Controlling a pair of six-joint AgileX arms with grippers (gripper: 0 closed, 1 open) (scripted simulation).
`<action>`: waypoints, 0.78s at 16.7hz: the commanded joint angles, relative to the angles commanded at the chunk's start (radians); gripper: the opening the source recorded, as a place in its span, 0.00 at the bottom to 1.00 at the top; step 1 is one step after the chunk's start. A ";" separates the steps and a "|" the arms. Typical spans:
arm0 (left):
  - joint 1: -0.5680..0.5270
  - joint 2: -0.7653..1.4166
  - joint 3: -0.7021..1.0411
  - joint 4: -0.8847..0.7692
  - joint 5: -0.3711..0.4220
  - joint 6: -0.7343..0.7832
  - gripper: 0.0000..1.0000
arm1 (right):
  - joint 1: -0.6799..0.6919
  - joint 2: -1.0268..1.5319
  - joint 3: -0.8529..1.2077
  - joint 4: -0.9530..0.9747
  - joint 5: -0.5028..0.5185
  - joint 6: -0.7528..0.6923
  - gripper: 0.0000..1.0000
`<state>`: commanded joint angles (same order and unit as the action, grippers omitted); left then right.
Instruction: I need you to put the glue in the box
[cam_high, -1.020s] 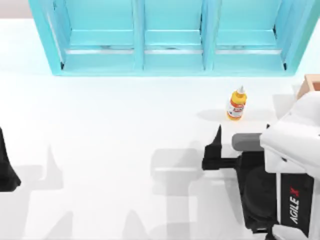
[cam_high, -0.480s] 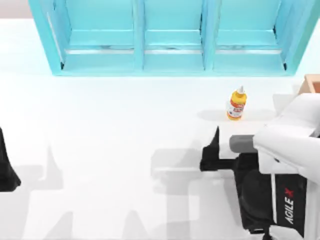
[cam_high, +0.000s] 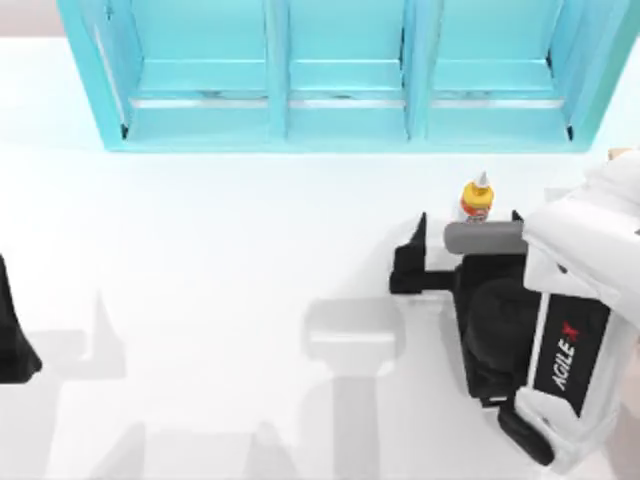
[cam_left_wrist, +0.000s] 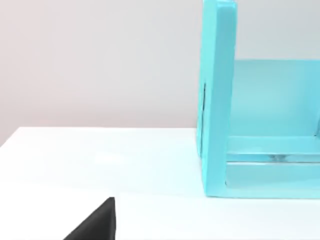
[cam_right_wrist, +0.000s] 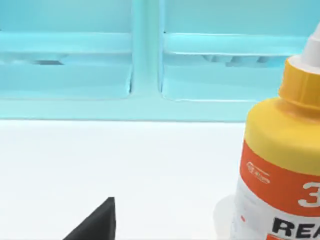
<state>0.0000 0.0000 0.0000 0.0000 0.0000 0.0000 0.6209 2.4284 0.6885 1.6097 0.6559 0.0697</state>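
The glue, a small orange-yellow bottle with a white nozzle, stands upright on the white table in front of the teal shelf's right compartment. My right gripper is open right in front of it, one dark finger to each side of the bottle and touching nothing. Its grey camera housing covers the bottle's lower half in the top view. The right wrist view has the glue very close, with one fingertip low in the picture. Of the box, a tan sliver peeks out behind my right arm at the right edge.
A large teal shelf unit with three compartments spans the back of the table. My left gripper stays parked at the left edge, and its wrist view looks at the shelf's end wall.
My right arm has moved toward the shelf, bringing its open gripper up to the glue and covering most of the box. The glue and the left arm have not moved.
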 joint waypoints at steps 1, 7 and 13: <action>0.000 0.000 0.000 0.000 0.000 0.000 1.00 | -0.016 0.007 0.028 -0.019 -0.016 -0.003 1.00; 0.000 0.000 0.000 0.000 0.000 0.000 1.00 | -0.079 0.024 0.126 -0.094 -0.078 -0.012 1.00; 0.000 0.000 0.000 0.000 0.000 0.000 1.00 | -0.079 0.024 0.126 -0.094 -0.078 -0.012 0.70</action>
<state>0.0000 0.0000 0.0000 0.0000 0.0000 0.0000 0.5419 2.4524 0.8142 1.5159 0.5778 0.0573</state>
